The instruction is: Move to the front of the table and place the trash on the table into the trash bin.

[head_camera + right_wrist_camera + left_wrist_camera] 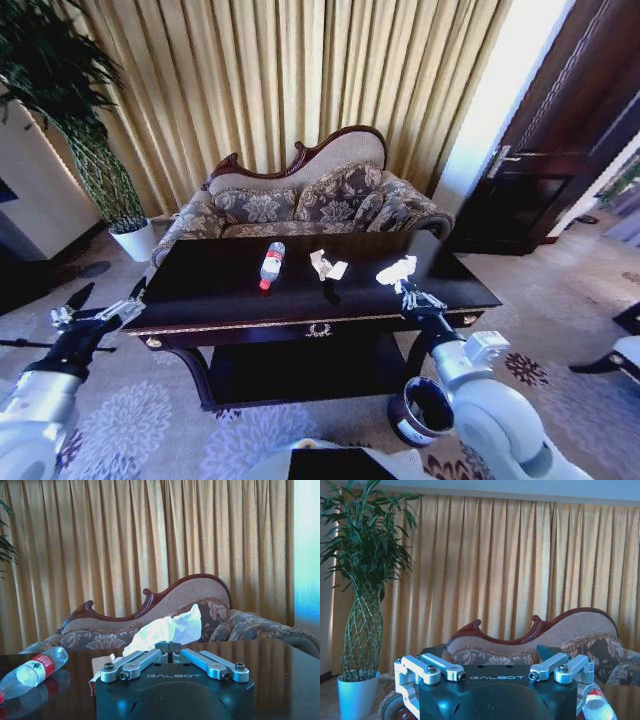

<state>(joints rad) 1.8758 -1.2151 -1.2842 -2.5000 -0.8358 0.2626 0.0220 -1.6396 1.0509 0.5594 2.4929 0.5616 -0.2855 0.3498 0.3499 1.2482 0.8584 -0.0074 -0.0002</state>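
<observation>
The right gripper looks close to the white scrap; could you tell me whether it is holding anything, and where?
The right gripper is shut on the crumpled white paper scrap, pinching its near lower edge above the table.

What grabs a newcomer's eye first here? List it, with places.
The right gripper, shut on a crumpled white paper scrap, above the glossy dark table's right front part. A red-capped bottle lies mid-table, another scrap beside it. The left gripper hangs open off the table's left end.

Left gripper (100, 305), at the head view's lower left, hangs with its fingers spread wide apart. Right gripper (408, 283), right of centre, has its fingers closed together, arm reaching up from lower right.
</observation>
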